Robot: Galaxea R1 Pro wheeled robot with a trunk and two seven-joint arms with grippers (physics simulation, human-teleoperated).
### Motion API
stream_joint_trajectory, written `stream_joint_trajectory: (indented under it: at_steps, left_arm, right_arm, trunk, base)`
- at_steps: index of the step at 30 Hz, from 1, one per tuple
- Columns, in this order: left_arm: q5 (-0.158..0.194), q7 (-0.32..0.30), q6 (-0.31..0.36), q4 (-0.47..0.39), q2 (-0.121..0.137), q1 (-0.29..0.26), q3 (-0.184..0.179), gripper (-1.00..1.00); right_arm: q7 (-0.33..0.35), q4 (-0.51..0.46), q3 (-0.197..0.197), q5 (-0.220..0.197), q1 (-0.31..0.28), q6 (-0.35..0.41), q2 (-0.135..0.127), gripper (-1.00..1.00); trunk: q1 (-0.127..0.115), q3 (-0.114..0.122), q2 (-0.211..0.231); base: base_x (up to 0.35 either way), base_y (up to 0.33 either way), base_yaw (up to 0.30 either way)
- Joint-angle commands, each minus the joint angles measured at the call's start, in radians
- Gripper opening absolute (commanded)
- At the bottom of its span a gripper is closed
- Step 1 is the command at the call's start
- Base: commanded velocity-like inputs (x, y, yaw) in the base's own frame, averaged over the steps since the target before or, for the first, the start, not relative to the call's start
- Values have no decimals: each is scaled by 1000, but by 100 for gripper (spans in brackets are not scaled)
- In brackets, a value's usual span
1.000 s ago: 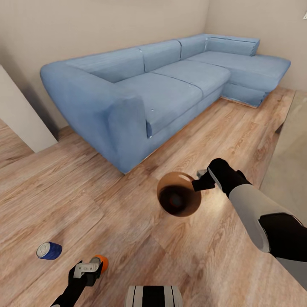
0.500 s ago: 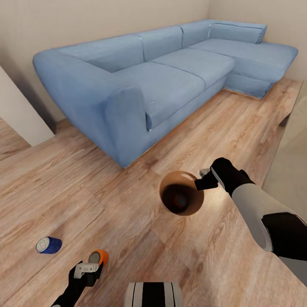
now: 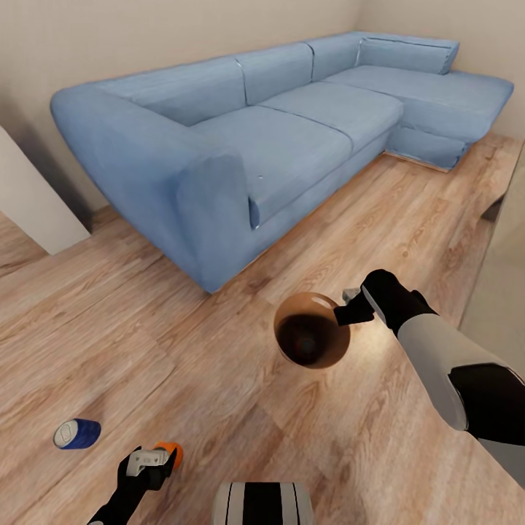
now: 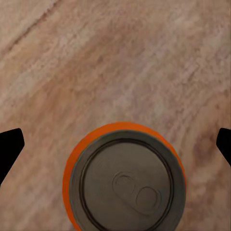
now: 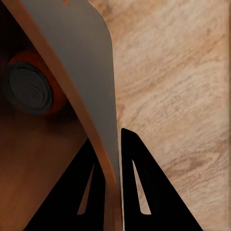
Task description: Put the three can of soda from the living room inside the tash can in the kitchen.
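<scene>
On the pale wood-grain floor [image 3: 219, 350], near the left edge, a dark blue can [image 3: 76, 433] is seen standing upright, its silver top seen from above. Just right of it, an orange can [image 3: 170, 452] stands upright beneath the left gripper [image 3: 149, 461]. From the left wrist camera the orange can [image 4: 126, 178] is viewed end-on: a round dull-silver lid with a pressed tab, ringed by a bright orange wall. The two black fingertips [image 4: 9, 147] are spread wide at either side of it, well apart from the can, and nothing is gripped.

Right of centre, the round tapered bin [image 3: 311, 340] is held above the floor by the right gripper [image 3: 355, 311], its mouth tilted toward the camera and its brown wood-like inside shown. In the right wrist view the black fingers [image 5: 139, 187] are closed on the thin curved bin wall [image 5: 98, 96], one on the grey outer face and one on the brown inner face. Inside the bin an orange can [image 5: 33, 86] with a dark round end is seen lying against the brown surface.

Far across the floor, a big blue L-shaped sofa [image 3: 262, 138] with soft, rounded fabric cushions is set against a plain beige wall [image 3: 109, 36].
</scene>
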Motion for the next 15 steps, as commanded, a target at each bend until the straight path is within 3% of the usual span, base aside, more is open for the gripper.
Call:
stream_joint_trajectory:
  at_steps: [1, 4, 15]
  left_arm:
    - [0, 0, 0, 0, 0, 0, 0, 100]
    - [0, 0, 0, 0, 0, 0, 0, 100]
    - [-2, -1, 0, 2, 0, 0, 0, 100]
  right_arm:
    - [5, 0, -3, -30, 0, 5, 0, -100]
    - [5, 0, -3, -29, 0, 5, 0, -100]
    - [5, 1, -3, -29, 0, 5, 0, -100]
  trunk:
    - [0, 0, 0]
    - [0, 0, 0]
    - [5, -42, -3]
  base:
    - [19, 0, 0]
    - [9, 0, 0]
    - [1, 0, 0]
